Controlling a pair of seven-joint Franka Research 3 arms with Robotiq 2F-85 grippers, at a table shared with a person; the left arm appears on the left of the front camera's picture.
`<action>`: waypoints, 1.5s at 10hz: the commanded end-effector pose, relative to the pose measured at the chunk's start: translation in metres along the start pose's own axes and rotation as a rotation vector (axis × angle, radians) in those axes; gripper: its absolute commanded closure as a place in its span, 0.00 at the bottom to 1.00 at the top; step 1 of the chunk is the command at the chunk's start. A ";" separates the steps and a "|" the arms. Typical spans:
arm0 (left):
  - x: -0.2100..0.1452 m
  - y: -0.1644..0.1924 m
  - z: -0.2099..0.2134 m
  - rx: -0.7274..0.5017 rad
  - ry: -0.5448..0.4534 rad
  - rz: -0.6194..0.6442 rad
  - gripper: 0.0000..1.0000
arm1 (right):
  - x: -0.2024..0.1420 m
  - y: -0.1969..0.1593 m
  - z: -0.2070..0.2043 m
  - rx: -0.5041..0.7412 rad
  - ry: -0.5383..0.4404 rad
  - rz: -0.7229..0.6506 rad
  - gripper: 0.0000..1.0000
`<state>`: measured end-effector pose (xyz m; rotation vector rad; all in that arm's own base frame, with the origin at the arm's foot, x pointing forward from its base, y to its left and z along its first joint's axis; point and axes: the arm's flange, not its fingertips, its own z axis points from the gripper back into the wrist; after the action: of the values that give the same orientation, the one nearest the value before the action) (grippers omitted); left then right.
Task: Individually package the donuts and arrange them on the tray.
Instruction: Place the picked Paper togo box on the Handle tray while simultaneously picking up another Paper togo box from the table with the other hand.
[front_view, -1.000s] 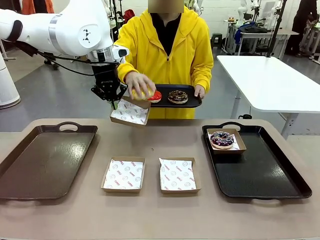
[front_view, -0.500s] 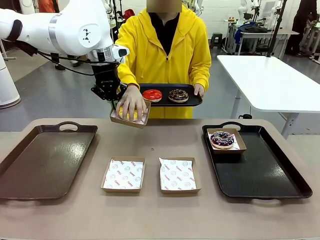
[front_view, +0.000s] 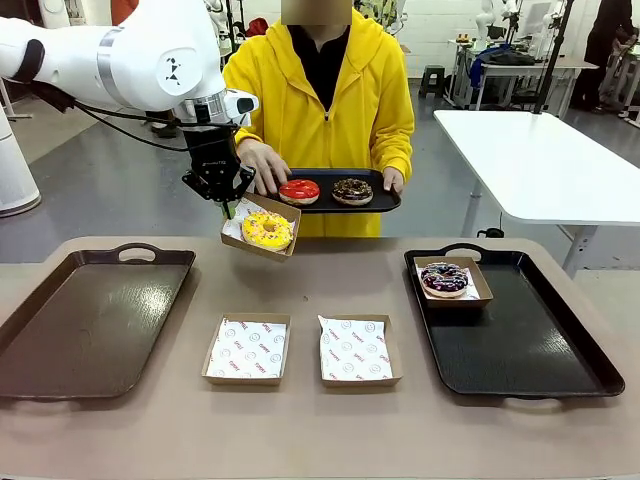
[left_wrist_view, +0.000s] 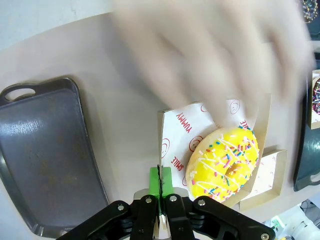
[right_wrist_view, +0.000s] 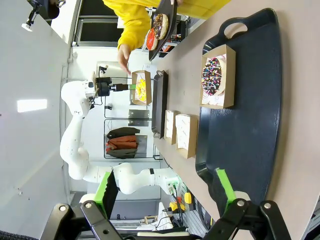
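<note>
1. Nearest us, at 6 o'clock, two empty boxes (front_view: 247, 350) sit side by side.
2. At 3 o'clock the black tray (front_view: 540, 370) carries the purple donut (front_view: 444, 278) in its box. Our right gripper (right_wrist_view: 165, 190) hangs off to the right of that tray, jaws wide apart and empty.
3. At 9 o'clock lies the brown tray (front_view: 90, 320).
4. Toward 11 o'clock our left gripper (front_view: 228, 207) pinches the edge of a raised box (front_view: 236, 226) holding the yellow donut (front_view: 267, 230).
5. Farthest, the person's small tray (front_view: 385, 200) bears the red donut (front_view: 299, 190) and the chocolate donut (front_view: 352, 190), with a hand (front_view: 262, 165) at its 9 o'clock.
</note>
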<state>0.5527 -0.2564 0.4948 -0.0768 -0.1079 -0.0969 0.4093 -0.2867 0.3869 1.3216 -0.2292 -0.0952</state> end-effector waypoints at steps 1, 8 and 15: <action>-0.001 0.003 0.001 -0.001 -0.001 -0.005 1.00 | 0.000 0.005 0.001 -0.004 -0.001 0.000 0.00; -0.012 0.047 0.028 0.056 0.022 -0.047 0.99 | 0.006 0.036 -0.042 -0.153 0.047 0.066 0.00; -0.060 0.187 0.051 0.108 0.003 0.014 0.99 | -0.023 0.113 -0.257 -0.541 0.235 0.172 0.00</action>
<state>0.5122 -0.0744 0.5368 0.0334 -0.0893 -0.0704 0.4426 -0.0286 0.4539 0.8303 -0.1179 0.1440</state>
